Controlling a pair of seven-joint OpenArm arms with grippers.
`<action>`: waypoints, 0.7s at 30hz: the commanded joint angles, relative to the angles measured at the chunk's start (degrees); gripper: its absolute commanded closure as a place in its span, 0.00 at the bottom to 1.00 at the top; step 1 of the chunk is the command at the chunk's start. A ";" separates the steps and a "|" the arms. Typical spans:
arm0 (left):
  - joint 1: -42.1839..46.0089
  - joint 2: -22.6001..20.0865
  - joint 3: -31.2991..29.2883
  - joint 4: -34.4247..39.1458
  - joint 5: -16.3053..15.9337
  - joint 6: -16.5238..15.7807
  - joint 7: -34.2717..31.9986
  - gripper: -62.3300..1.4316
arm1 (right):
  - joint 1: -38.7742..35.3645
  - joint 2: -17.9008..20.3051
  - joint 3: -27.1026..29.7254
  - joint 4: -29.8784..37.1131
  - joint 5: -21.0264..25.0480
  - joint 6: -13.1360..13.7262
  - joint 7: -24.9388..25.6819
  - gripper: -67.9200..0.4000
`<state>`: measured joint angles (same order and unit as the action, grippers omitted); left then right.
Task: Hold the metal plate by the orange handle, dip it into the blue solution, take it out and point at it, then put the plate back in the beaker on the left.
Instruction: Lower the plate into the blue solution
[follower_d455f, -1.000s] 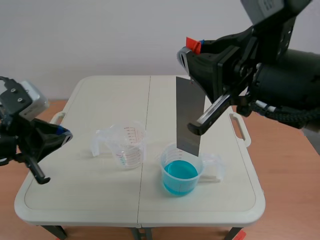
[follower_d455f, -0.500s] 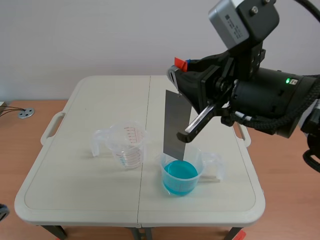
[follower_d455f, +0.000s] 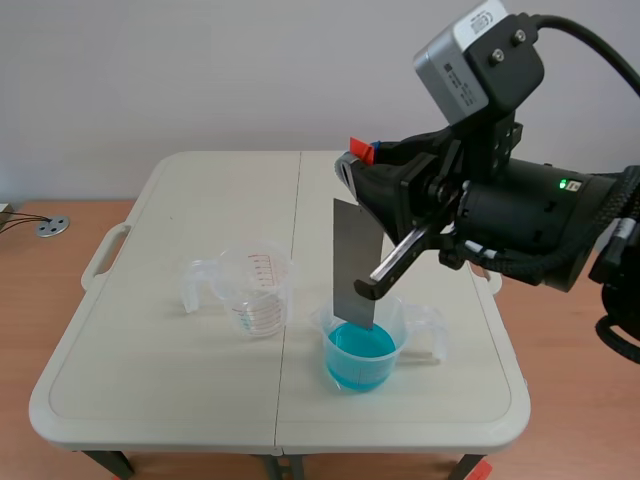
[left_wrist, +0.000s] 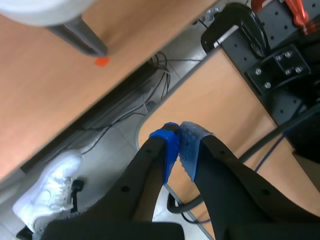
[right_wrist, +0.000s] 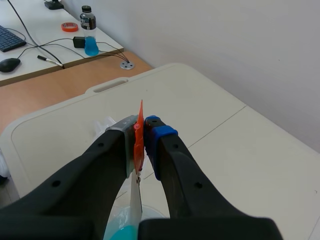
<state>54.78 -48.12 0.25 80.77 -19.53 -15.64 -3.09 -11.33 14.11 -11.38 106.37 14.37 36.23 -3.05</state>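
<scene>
Right gripper pinches orange handle; metal plate hangs over blue solution.

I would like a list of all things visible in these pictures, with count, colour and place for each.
table: 1, cream, under both beakers
plate: 1, grey metal, upright, lower edge at the filled beaker's mouth
handle: 1, orange, atop the plate
beaker with blue solution: 1, clear, right of the table's fold
empty beaker: 1, clear, left of the fold
bottle: 1, blue liquid, far desk
shoe: 1, white, floor
right gripper: 1, black, shut on the handle
left gripper: 1, black, shut, over the floor
</scene>
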 joint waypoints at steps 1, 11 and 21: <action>0.76 -0.57 0.26 1.09 -0.15 -0.11 -0.57 0.93 | 0.72 0.17 0.04 -0.02 0.66 -0.17 0.90 0.97; 0.55 -0.50 0.26 0.90 -0.17 -0.17 -0.11 0.93 | 0.72 0.15 0.04 -3.32 1.27 -0.15 1.53 0.97; 0.42 -0.50 0.26 0.94 -0.17 -0.35 -0.09 0.93 | 0.72 0.15 0.04 -7.82 1.92 0.87 2.60 0.97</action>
<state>55.24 -48.12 0.25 80.77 -19.53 -15.66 -2.46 -11.33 14.11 -11.38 98.41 15.25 36.60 -1.74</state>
